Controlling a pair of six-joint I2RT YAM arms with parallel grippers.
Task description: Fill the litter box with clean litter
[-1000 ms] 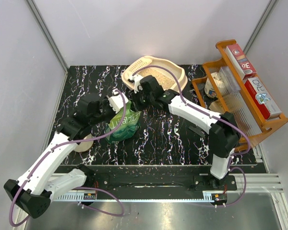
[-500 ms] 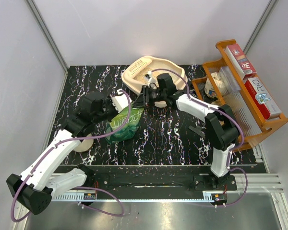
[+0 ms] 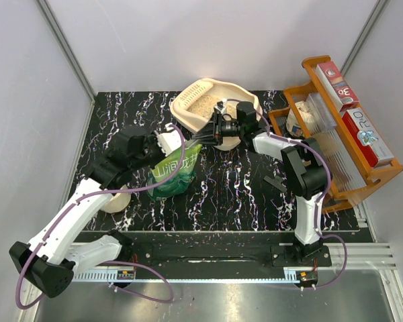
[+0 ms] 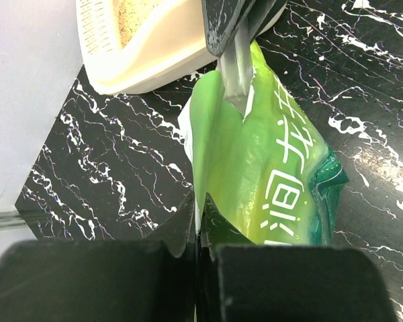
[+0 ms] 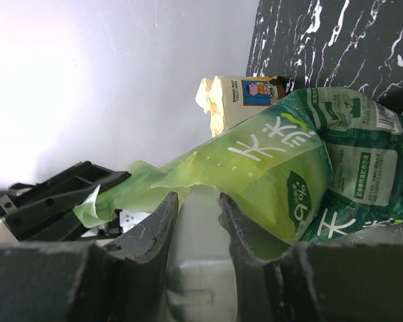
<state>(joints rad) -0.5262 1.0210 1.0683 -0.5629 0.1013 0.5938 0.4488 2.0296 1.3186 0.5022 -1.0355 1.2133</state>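
From above, the litter box [image 3: 245,100] is a smooth cream plastic tray with a thick rolled rim and a slotted corner. It sits at the back of the black, white-veined table [image 3: 242,188]. The clean litter [image 3: 203,102], fine tan grains, lies in its left part. Just in front of it, the green bag [image 3: 174,171], glossy crinkled film, hangs from the left gripper. The left gripper [image 3: 169,141] is clamped on the bag's upper edge and the right gripper [image 3: 203,139] holds a clear scoop at the bag's mouth. An orange wooden rack [image 3: 309,67] at the right holds red boxes, one [image 3: 337,83] marked "36". A cream roll [image 3: 114,200] lies under the left arm.

In the left wrist view, the left gripper [image 4: 198,235] is closed on the bag's [image 4: 269,174] torn edge. Large white Chinese characters run down the film. The grey, see-through scoop in the right gripper [image 4: 232,74] reaches into the bag's mouth. The box [image 4: 154,47] shows its sieve slots, with litter [image 4: 131,13] behind them.

In the right wrist view, the right gripper [image 5: 196,201] has the scoop's grey handle between its dark fingertips. The bag shows white characters and panels of small print too fine to read. The roll [image 5: 238,100] carries a small cartoon label.
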